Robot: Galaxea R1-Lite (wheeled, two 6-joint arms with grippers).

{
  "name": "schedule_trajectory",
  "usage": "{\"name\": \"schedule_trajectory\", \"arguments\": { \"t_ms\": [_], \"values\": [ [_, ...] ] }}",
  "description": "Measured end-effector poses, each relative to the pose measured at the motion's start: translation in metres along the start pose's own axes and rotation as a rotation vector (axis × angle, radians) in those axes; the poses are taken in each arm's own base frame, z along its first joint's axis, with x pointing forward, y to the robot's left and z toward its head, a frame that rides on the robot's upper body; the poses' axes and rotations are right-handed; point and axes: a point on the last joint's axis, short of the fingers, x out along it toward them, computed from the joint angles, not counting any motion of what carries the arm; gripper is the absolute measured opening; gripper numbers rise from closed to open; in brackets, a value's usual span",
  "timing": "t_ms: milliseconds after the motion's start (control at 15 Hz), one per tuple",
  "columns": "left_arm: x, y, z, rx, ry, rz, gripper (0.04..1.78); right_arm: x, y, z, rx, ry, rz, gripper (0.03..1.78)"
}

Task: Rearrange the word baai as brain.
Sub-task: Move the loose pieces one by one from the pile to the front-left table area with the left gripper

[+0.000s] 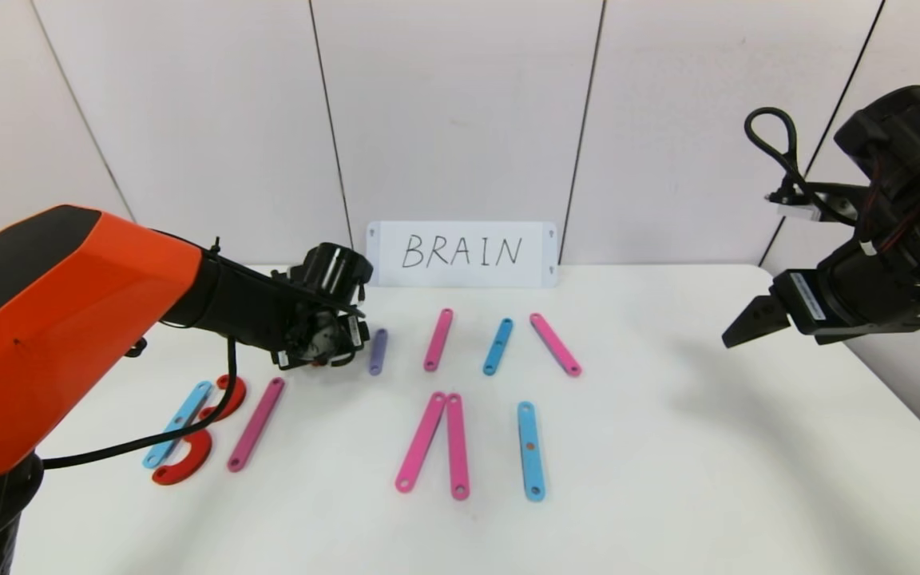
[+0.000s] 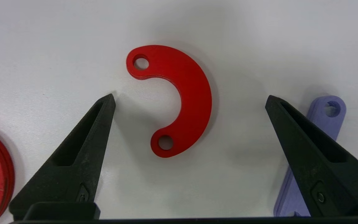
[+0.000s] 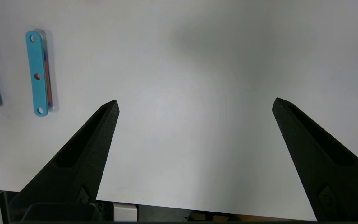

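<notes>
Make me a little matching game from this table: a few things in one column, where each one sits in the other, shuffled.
Things:
1. white card
2. red curved piece
3. purple strip
4. right gripper

Places:
a. beside the left gripper
b. leaning on the back wall
c. raised over bare table
d. between the left gripper's open fingers, untouched

Pairs: 1-b, 2-d, 3-a, 4-c

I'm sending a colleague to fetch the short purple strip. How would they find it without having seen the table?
Start at the white card handwritten BRAIN at the table's back edge. In the row of strips before it, the flat purple strip with holes lies leftmost, beside the open left gripper. It is the only purple piece and the shortest in that row.
</notes>
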Motion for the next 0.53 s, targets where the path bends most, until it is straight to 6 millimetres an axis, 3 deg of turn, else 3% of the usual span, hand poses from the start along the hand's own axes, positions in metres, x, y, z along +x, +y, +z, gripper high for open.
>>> {"name": "schedule_trajectory", "arguments": {
  "t_ms": [533],
  "values": [
    [-0.0040,-0.0053,-0.0065,0.024,0.009,-0.003,1.69,0.0000,0.0001,0.0000,0.000,0.000,0.000,1.72]
  ]
}}
